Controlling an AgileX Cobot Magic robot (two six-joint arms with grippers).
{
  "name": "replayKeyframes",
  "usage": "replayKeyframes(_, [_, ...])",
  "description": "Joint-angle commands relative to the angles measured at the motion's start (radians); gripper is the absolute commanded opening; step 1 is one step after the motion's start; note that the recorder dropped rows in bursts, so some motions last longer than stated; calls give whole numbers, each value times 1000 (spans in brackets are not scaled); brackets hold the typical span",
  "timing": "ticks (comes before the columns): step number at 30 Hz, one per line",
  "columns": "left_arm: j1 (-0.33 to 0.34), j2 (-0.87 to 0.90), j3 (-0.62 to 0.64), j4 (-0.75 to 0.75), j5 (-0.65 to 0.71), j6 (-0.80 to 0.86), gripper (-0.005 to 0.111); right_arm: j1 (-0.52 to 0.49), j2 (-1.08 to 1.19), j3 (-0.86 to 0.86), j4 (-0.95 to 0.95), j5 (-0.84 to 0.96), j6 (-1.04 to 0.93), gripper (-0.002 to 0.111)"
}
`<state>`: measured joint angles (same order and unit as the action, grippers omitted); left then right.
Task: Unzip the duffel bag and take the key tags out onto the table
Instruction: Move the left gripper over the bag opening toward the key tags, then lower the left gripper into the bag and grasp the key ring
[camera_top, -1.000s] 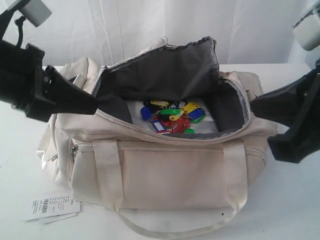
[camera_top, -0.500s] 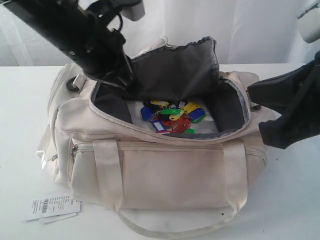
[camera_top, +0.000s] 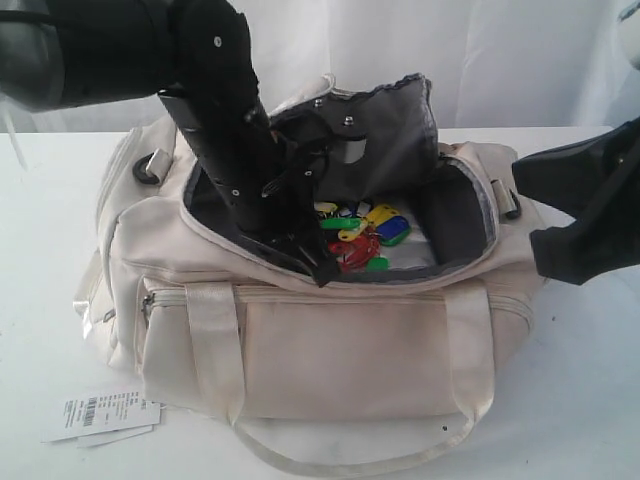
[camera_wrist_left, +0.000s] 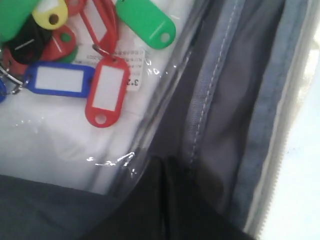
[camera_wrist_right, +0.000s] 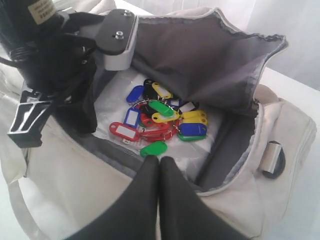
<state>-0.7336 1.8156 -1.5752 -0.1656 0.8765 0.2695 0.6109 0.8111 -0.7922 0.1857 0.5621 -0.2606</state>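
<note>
Starting at the far left, you've got a white paper label (camera_top: 100, 415) with a barcode lying flat on the bench (camera_top: 40, 260), just off the front corner of the bag (camera_top: 340, 350). The bag sits mid-bench, cream fabric, zip undone and the top wide open, so you can see right down into the grey lining. One handle (camera_top: 350, 458) loops out onto the bench in front.

Your left arm comes in from the upper left and goes down into the opening. The left pincer (camera_wrist_left: 164, 162) is squeezed almost together, with a slight gap left. Its tips sit low inside the bag by the front wall, at the edge of a clear plastic packet (camera_wrist_left: 60, 145) on the bag floor. The key tags (camera_top: 362, 235) lie in a heap on that packet, inside the bag, just right of the pincer: green, blue, yellow, red and a black one. A red tag and a blue tag lie closest to the tips, not touching them.

Behind the heap the flap (camera_top: 380, 130) stands up, lining facing you.

Over on the right, your right pincer (camera_wrist_right: 159, 160) is closed tight and empty, hanging by the bag's right end and pointing at the opening.
</note>
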Motion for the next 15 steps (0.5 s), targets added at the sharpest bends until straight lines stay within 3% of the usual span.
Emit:
replayKeyframes(1, [-6, -1, 53, -11, 47, -12, 0, -1, -7, 8, -7, -9, 8, 0])
replayKeyframes(8, [-6, -1, 175, 9, 91, -8, 0, -1, -7, 8, -4, -9, 20, 0])
replayKeyframes(15, [-6, -1, 269, 22, 27, -8, 0, -1, -7, 8, -4, -7, 32, 0])
